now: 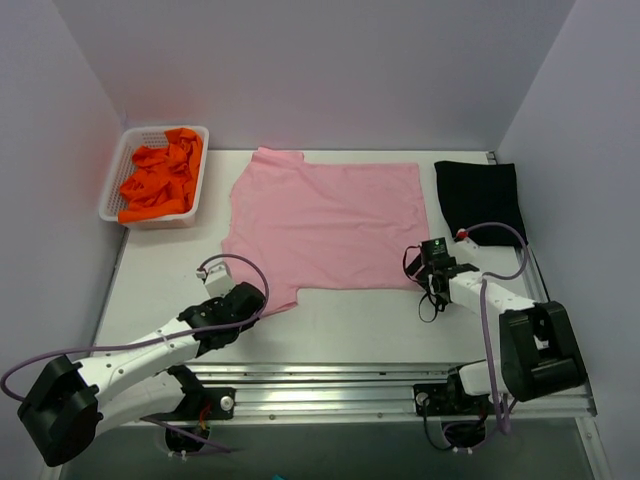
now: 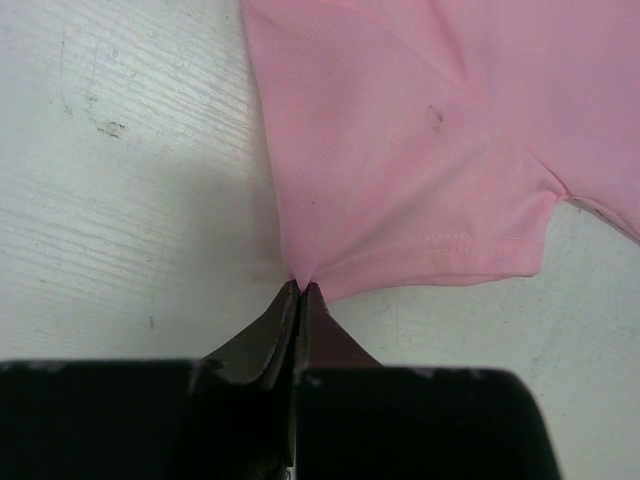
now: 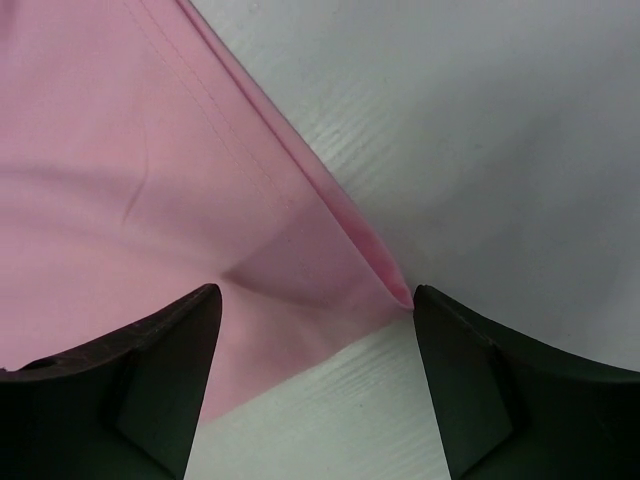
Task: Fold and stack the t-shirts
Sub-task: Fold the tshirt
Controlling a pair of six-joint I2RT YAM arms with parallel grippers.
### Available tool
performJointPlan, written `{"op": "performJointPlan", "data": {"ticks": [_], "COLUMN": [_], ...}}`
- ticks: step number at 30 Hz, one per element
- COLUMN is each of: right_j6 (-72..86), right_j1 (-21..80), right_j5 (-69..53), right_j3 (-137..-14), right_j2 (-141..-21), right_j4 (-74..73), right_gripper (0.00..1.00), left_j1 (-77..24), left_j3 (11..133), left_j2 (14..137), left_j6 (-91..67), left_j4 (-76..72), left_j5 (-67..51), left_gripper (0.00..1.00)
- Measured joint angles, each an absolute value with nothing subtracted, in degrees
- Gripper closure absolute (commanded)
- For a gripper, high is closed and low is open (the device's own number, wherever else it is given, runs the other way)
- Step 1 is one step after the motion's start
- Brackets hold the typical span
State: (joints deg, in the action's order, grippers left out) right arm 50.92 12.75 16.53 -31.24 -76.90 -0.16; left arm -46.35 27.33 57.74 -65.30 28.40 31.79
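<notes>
The light pink t-shirt (image 1: pixel 330 225) lies spread flat in the middle of the table. My left gripper (image 1: pixel 262 297) is at its near-left sleeve. The left wrist view shows that gripper (image 2: pixel 301 287) shut on the sleeve's corner, with the cloth (image 2: pixel 420 170) puckered at the tips. My right gripper (image 1: pixel 428 252) is at the shirt's near-right hem corner. In the right wrist view it (image 3: pixel 316 292) stands open astride that corner (image 3: pixel 120 180), and the folded edge touches the right finger (image 3: pixel 450 350). A black t-shirt (image 1: pixel 480 198) lies folded at the back right. Orange t-shirts (image 1: pixel 160 178) are bunched in the basket.
A white lattice basket (image 1: pixel 113 185) stands at the back left against the wall. Walls close in the table on the left, back and right. A metal rail (image 1: pixel 400 385) runs along the near edge between the arm bases.
</notes>
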Motion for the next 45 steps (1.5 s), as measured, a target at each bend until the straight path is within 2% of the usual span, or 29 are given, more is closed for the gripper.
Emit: {"op": "performJointPlan", "data": {"ticks": [1, 2, 4, 5, 7, 17, 25, 29, 33, 45], "right_j6": [50.89, 50.78, 50.87, 51.07, 51.16, 51.33, 51.2, 51.2, 51.05, 49.5], "right_j1": [12.71, 12.67, 12.36, 12.19, 11.75, 11.4, 11.73, 11.73, 11.73, 11.73], "right_j5": [16.69, 16.71, 16.43, 16.25, 15.92, 15.11, 15.73, 15.84, 15.88, 17.5], "right_j3": [-31.7, -32.03, -32.08, -32.05, -31.9, -30.92, -30.52, -30.76, -32.69, -44.38], "right_j2": [-77.62, -78.19, -78.98, -79.09, -79.26, -77.52, -64.62, -61.04, -63.48, -78.78], "right_j4": [0.25, 0.69, 1.34, 1.41, 1.41, 0.64, -7.7, -9.87, -11.16, -8.27], "right_gripper": [0.36, 0.56, 0.73, 0.86, 1.0, 1.0, 1.0, 1.0, 1.0, 1.0], "left_j1": [-46.35, -46.35, -46.35, -46.35, -46.35, -46.83, -49.52, -49.52, -48.77, -33.3], "left_j3": [27.33, 27.33, 27.33, 27.33, 27.33, 27.88, 33.32, 35.77, 39.9, 50.0], "left_j2": [57.67, 57.65, 57.65, 57.65, 57.58, 55.16, 42.61, 40.84, 45.1, 65.65], "left_j6": [-65.32, -65.32, -65.32, -65.32, -65.32, -64.84, -64.73, -63.96, -61.76, -49.84], "left_j4": [28.49, 28.56, 28.62, 28.71, 28.95, 32.12, 42.15, 45.71, 46.52, 33.28], "left_j5": [31.79, 31.77, 31.79, 31.79, 31.79, 30.61, 28.14, 28.58, 30.22, 25.65], "left_gripper": [0.98, 0.98, 0.98, 0.98, 0.98, 0.98, 0.98, 0.98, 0.98, 0.98]}}
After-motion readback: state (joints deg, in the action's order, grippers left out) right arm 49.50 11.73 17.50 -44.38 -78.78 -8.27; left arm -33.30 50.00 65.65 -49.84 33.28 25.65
